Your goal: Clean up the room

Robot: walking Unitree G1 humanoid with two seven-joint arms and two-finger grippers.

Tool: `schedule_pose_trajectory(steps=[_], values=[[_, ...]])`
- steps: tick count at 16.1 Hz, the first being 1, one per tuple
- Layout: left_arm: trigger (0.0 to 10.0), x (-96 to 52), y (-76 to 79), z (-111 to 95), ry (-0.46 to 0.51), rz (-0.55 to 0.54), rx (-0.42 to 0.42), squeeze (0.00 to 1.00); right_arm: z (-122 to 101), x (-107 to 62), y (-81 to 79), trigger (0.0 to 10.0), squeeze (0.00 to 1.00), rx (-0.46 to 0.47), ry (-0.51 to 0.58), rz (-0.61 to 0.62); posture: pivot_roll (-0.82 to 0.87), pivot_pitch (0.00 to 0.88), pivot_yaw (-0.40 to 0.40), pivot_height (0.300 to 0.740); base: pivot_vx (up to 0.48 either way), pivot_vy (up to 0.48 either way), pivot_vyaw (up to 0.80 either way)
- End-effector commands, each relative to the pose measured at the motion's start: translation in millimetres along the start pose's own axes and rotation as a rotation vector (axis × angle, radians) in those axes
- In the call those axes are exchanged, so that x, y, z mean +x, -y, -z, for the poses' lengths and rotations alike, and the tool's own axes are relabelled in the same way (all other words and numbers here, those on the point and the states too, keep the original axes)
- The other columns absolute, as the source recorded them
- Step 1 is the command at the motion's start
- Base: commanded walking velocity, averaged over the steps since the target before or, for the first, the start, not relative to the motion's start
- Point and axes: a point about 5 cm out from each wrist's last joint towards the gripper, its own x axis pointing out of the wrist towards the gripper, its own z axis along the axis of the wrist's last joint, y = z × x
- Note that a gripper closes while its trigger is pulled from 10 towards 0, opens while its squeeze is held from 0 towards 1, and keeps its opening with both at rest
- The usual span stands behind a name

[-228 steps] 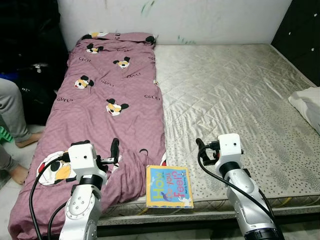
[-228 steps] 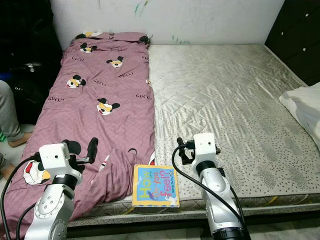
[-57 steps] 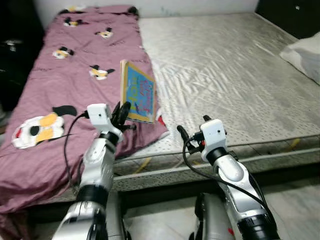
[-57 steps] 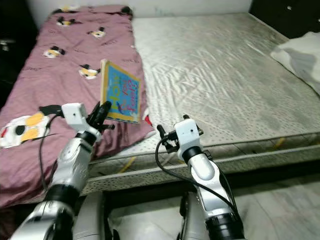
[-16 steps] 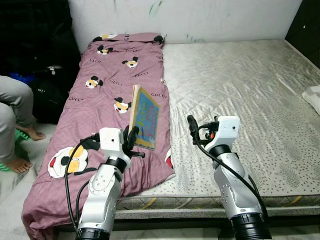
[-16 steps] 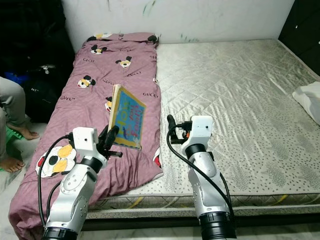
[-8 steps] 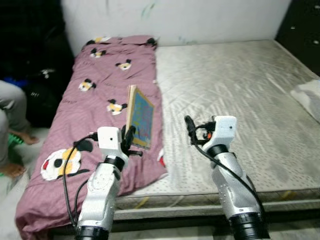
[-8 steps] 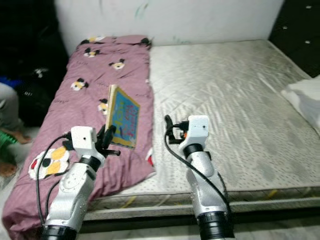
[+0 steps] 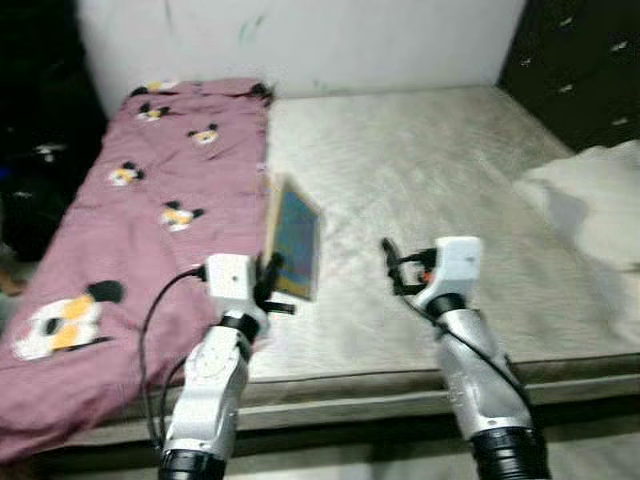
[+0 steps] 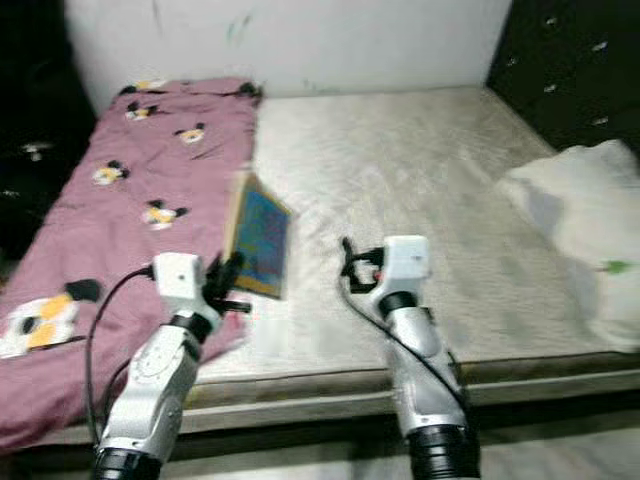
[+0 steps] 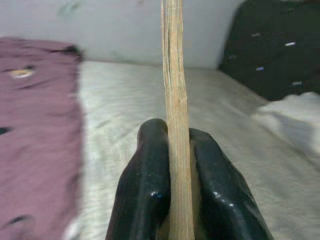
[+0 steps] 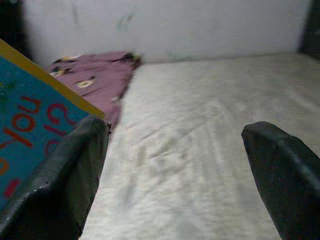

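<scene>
**Book lifted off the bed, carry step in hand**

We saw a wide grey quilted mattress (image 9: pixel 420 190) taking up most of the head views, with a mauve cartoon-print blanket (image 9: pixel 120 210) along its left side and a white pillow (image 10: pixel 575 215) at its right edge. A dark headboard (image 9: pixel 575 70) stood behind the pillow. The head views were blurred.

Our left gripper (image 9: pixel 268 280) held a thin blue picture book with yellow edging (image 9: pixel 296 240) upright above the mattress, near the blanket's edge, clear of the surface. In the left wrist view its black fingers (image 11: pixel 145 185) were clamped on the book's lower edge, page block (image 11: pixel 174 100) standing straight up between them. Our right gripper (image 9: pixel 392 268) hovered just beside the book, jaws well apart and empty; the right wrist view showed the blue cover (image 12: pixel 30 130) next to one finger.

We judged the pick-up done and the book in transit. The next move called for finding a place to put it, none visible here, and keeping the pinch firm, since a thin book held by one edge could swing or slip.
</scene>
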Motion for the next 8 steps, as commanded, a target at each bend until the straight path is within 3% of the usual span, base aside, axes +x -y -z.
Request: schedule_pose_trajectory(steps=[1,2,7,8], values=[[10.0,0.5,-4.4,-6.6,0.036,-0.021,-0.002,0.00,-1.6,2.6,-10.4,10.0,0.00,0.007,0.004,-0.027,-0.04,0.013,0.033,0.740,0.000,-0.480,0.00],[10.0,0.8,-4.6,-6.7,0.036,-0.023,-0.002,0.00,-0.8,2.5,-10.7,10.0,0.00,0.005,0.002,-0.028,-0.04,0.014,0.033,0.740,0.000,-0.416,0.00],[10.0,0.5,-4.6,-8.4,0.052,0.000,0.002,0.00,2.3,2.0,-10.1,10.0,0.00,-0.002,-0.008,-0.028,-0.04,0.012,0.032,0.740,0.000,0.000,0.00],[10.0,0.0,-4.7,-8.7,0.057,0.005,-0.005,0.00,2.9,2.0,-10.3,10.0,0.00,0.003,-0.010,-0.027,-0.04,0.012,0.032,0.740,0.277,0.000,0.00]])
